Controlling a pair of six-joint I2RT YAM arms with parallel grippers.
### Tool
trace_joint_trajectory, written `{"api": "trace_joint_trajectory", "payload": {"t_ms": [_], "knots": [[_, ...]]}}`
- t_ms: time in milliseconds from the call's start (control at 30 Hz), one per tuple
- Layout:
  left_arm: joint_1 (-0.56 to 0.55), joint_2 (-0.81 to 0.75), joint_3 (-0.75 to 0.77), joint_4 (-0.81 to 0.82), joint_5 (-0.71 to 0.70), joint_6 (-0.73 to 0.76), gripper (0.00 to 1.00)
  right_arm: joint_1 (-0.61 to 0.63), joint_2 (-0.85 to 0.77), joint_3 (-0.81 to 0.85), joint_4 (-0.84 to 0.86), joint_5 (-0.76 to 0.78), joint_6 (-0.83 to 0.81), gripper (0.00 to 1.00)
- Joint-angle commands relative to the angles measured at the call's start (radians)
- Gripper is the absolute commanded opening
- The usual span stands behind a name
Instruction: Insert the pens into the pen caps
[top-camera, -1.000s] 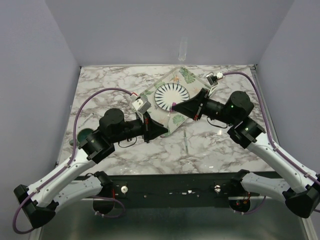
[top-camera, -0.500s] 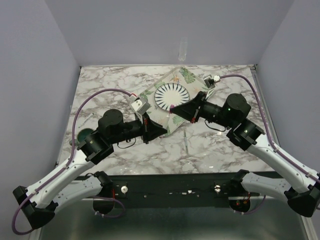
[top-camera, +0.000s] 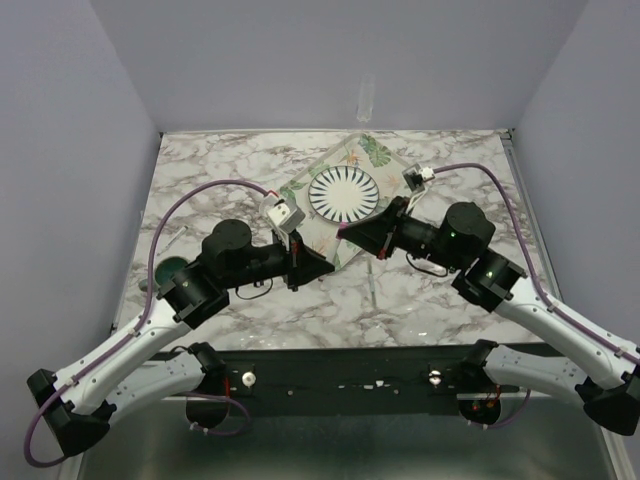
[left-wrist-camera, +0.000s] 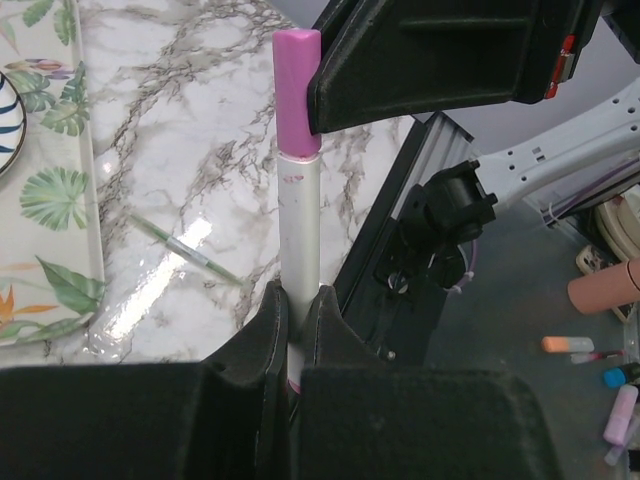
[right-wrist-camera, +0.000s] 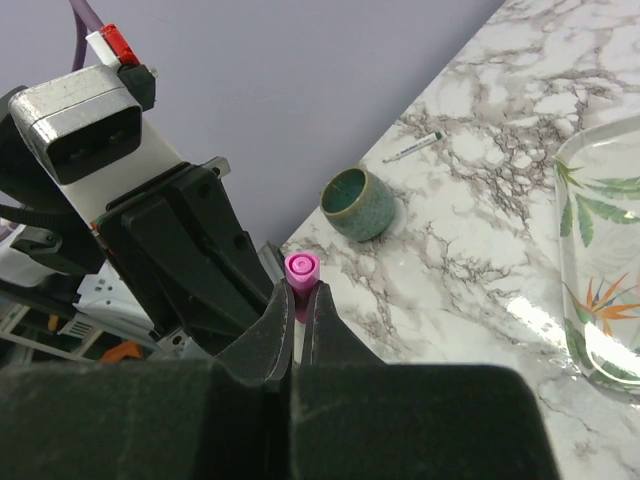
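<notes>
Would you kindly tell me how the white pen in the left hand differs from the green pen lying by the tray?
The white pen is thick; the green pen is much slimmer. The white pen is clamped in the left hand; the green pen lies loose on the table, untouched. The white pen ends in a pink cap gripped by the right hand; the green pen has no pink cap.

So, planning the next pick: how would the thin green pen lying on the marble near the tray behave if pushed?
The green pen looks slim and round, so a sideways push would probably roll it. The marble table reflects light glossily, so it may also skid. It looks straight and rigid, likely light.
</notes>
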Motion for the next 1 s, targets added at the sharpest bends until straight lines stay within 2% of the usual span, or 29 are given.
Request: {"api": "trace_joint_trajectory", "payload": {"t_ms": [0, 100, 200, 233, 333, 467, 700, 967], "knots": [[0.004, -0.015, -0.004, 0.094, -0.046, 0.017, 0.0, 0.029, -0.011, -0.056, 0.0, -0.015, -0.028, 0.01], [0.005, -0.013, 0.0, 0.124, -0.055, 0.032, 0.0, 0.034, -0.023, -0.075, 0.003, -0.041, -0.063, 0.02], [0.004, -0.02, -0.01, 0.15, -0.026, 0.063, 0.0, 0.034, -0.054, -0.075, -0.009, -0.028, -0.079, 0.19], [0.004, -0.026, -0.02, 0.16, -0.023, 0.067, 0.0, 0.034, -0.063, -0.066, -0.008, -0.017, -0.079, 0.33], [0.005, -0.061, -0.061, 0.202, -0.028, 0.08, 0.0, 0.034, -0.084, -0.031, -0.021, 0.012, -0.068, 0.5], [0.004, -0.118, -0.096, 0.226, -0.032, 0.09, 0.0, 0.034, -0.066, 0.029, -0.026, -0.002, -0.059, 0.66], [0.004, -0.145, -0.11, 0.226, -0.023, 0.113, 0.0, 0.034, 0.011, 0.178, -0.031, -0.012, -0.096, 0.72], [0.004, -0.155, -0.104, 0.207, -0.022, 0.121, 0.0, 0.034, 0.11, 0.259, 0.02, -0.106, -0.086, 0.68]]}}
